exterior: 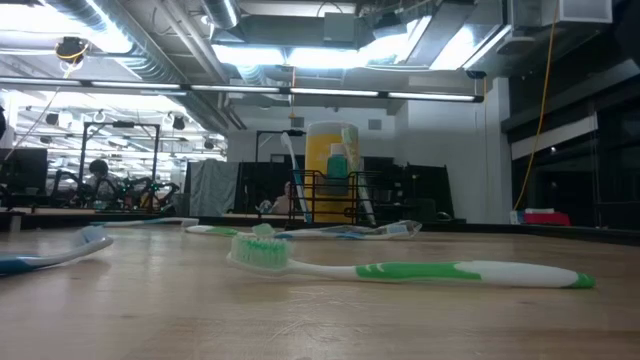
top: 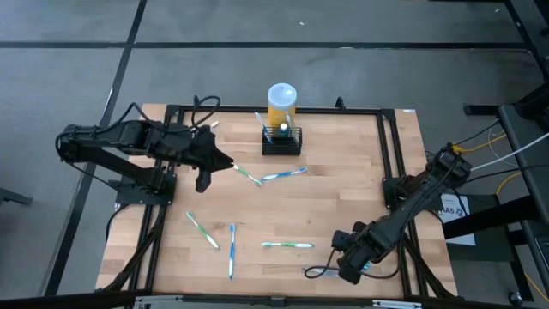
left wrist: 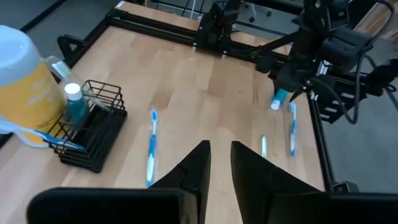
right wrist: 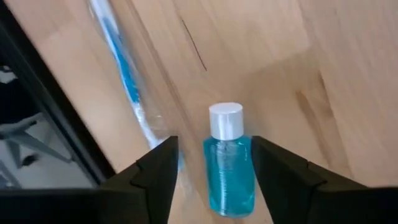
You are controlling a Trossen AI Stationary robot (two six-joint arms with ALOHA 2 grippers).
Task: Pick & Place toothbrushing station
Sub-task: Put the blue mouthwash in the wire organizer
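High view: wooden table [top: 343,180]. The black wire holder [top: 282,140] stands near the middle of the far edge, touching a yellow cylinder with a white top [top: 281,105] behind it. Six toothbrushes lie loose on the table: two by the centre [top: 283,174], four toward the near edge [top: 232,249]. The left gripper [top: 225,163] hangs over the table left of the holder, apart from it. The right gripper [top: 353,268] is low at the near right corner.

Low view: a green-handled toothbrush [exterior: 400,268] lies nearest; the holder [exterior: 335,198] stands far back, upright.

Left wrist view: the left fingers [left wrist: 196,168] stand a narrow gap apart, holding nothing. A small blue bottle [left wrist: 76,102] sits in the holder [left wrist: 93,127].

Right wrist view: the right fingers [right wrist: 158,168] stand apart on either side of a second blue bottle with a white cap [right wrist: 227,158], with gaps showing. One wrapped blue toothbrush [right wrist: 124,81] lies beside it.
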